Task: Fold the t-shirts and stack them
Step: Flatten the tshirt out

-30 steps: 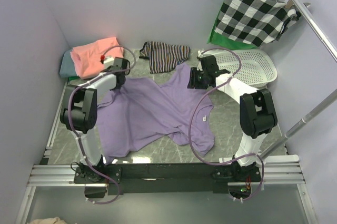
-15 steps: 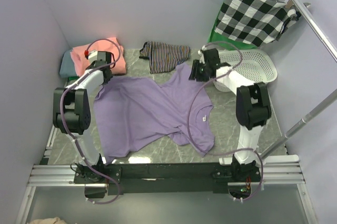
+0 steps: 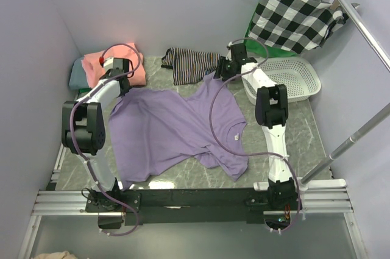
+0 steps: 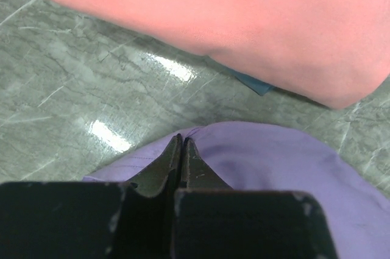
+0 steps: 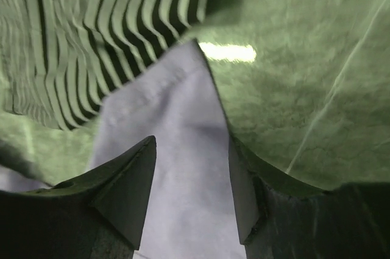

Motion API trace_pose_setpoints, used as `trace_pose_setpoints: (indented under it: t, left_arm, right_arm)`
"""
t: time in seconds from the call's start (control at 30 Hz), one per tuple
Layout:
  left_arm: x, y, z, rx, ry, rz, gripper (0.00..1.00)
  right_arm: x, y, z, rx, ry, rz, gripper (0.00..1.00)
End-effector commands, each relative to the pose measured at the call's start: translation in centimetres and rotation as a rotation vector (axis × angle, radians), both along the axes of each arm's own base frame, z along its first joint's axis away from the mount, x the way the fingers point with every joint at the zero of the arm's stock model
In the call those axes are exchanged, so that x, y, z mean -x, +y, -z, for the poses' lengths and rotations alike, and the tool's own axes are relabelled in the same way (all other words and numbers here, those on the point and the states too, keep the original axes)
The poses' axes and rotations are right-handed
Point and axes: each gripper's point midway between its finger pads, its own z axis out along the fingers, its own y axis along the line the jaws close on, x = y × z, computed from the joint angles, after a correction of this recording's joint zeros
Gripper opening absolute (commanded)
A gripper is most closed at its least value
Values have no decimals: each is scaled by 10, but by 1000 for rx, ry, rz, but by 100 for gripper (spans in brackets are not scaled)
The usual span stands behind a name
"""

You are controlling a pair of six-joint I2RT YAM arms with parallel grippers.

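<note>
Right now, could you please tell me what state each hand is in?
Left hand: closed, pinching the edge of the lavender t-shirt.
Right hand: open, straddling a corner of that shirt, not gripping it.

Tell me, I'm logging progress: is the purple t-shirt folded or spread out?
Spread out. The purple t-shirt lies rumpled across the table, with its sleeves and collar label showing and no part folded over.

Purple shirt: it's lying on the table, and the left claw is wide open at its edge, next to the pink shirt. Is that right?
Not quite. The left gripper is shut, not open: the left wrist view shows it pinched together on the edge of the purple shirt. The shirt does lie on the table, next to the pink shirt.
</note>
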Motion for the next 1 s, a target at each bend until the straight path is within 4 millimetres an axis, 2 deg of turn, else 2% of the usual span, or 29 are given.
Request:
trace_pose_setpoints:
  t: [0.0, 0.07, 0.1, 0.13, 0.5, 0.7, 0.8, 0.93, 0.97]
  left_arm:
    - [-11, -4, -18, 5, -44, 22, 1]
    - [-11, -6, -19, 14, -46, 29, 1]
    - [-10, -6, -18, 16, -44, 29, 1]
    - [-10, -6, -20, 17, -48, 30, 1]
    - [-9, -7, -18, 22, -41, 36, 1]
    - [-6, -7, -17, 23, -36, 36, 1]
    - [-6, -8, -17, 28, -34, 37, 1]
    - [-5, -10, -16, 39, -36, 42, 1]
    - [-4, -10, -15, 40, -33, 41, 1]
  right_arm:
    - [-1, 0, -10, 24, 5, -10, 60]
    - [1, -6, -3, 49, 37, 8, 62]
    - [-4, -8, -9, 57, 26, 17, 62]
    - [-3, -9, 2, 66, 51, 19, 62]
    - [0, -1, 15, 57, 112, 3, 62]
    - [11, 0, 25, 78, 155, -5, 55]
    - [16, 3, 30, 96, 176, -15, 47]
    - [20, 7, 32, 107, 184, -31, 23]
    - [20, 7, 32, 107, 182, -31, 23]
